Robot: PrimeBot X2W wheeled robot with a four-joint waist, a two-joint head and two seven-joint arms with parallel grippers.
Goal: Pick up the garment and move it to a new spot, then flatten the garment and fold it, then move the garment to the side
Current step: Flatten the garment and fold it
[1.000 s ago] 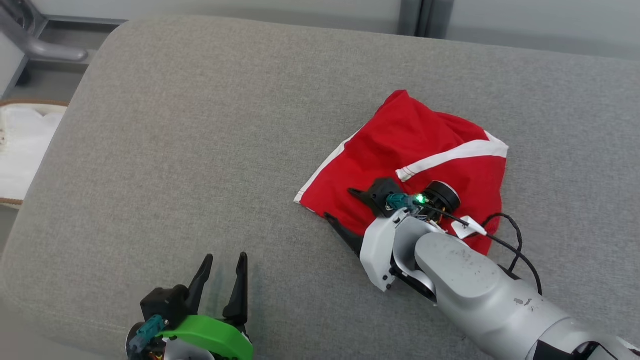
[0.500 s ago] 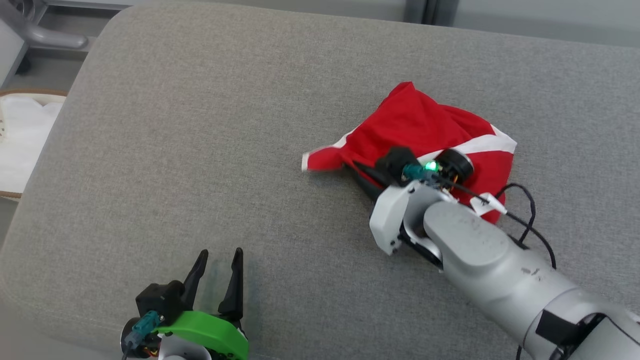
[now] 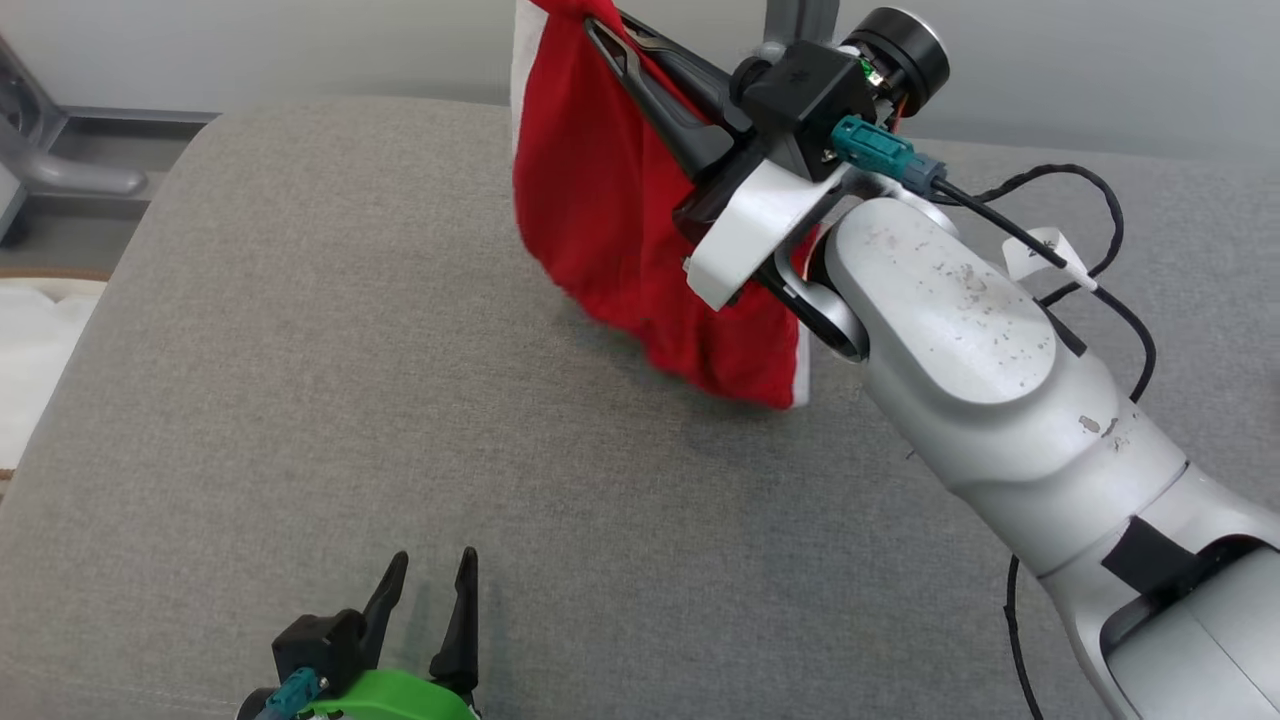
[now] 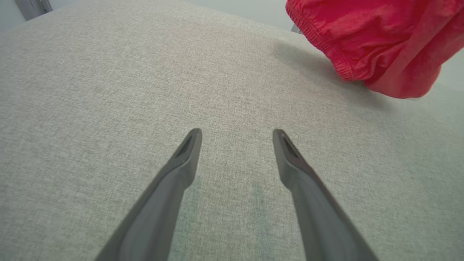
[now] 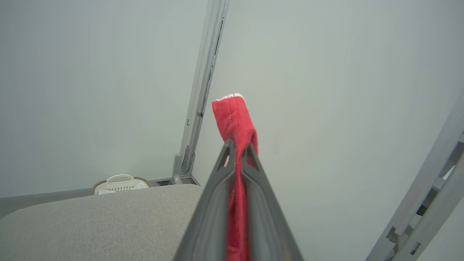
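Garment (image 3: 610, 200), red with a white stripe along 1 edge, hangs in the air above the far part of the bench (image 3: 300, 350), its lowest corner close over the grey cloth (whether it touches, I cannot tell). Right gripper (image 3: 608, 25) is clamped tight on a top fold of it, the 2 dark fingers pressed together with red cloth pinched between them and a short tuft poking past the tips. Left gripper (image 3: 433, 560) hovers low at the near edge of the bench, toward its left end, jaws spread and empty, well apart from the garment. A white basket (image 5: 119, 183) stands beyond the bench's left end.
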